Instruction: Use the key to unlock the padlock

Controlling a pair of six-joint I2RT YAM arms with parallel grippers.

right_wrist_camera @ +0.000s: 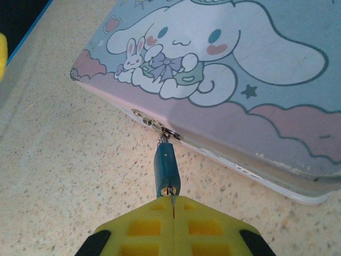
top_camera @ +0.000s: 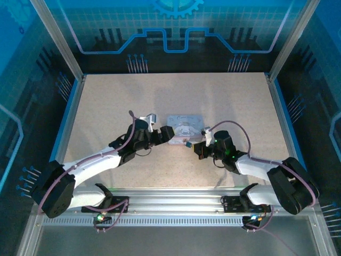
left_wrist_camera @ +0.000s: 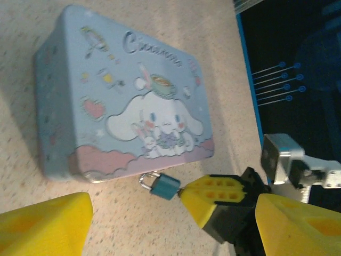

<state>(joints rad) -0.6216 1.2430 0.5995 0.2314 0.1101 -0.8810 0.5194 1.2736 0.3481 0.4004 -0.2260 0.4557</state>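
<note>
The small teal padlock point(right_wrist_camera: 167, 168) hangs by its silver shackle point(left_wrist_camera: 145, 180) from the hasp of the pastel cartoon tin point(left_wrist_camera: 122, 101), clear of the table at the tin's near side. My right gripper point(right_wrist_camera: 173, 205) is shut on the key point(right_wrist_camera: 173, 199), a thin metal sliver whose tip sits at the padlock's keyhole. In the left wrist view the right gripper's yellow fingers point(left_wrist_camera: 213, 200) touch the padlock's point(left_wrist_camera: 164, 185) end. My left gripper point(left_wrist_camera: 170, 213) is open, its fingers wide apart on either side, touching nothing. From above, only the right gripper is at the tin's front; the left is by the tin's left side.
The tin point(top_camera: 184, 128) lies mid-table on the speckled beige tabletop point(top_camera: 106, 101). Blue rails point(top_camera: 68, 120) and glass walls border the table on the left, right and back. The arms' bases sit on the metal rail point(top_camera: 176, 205) at the near edge.
</note>
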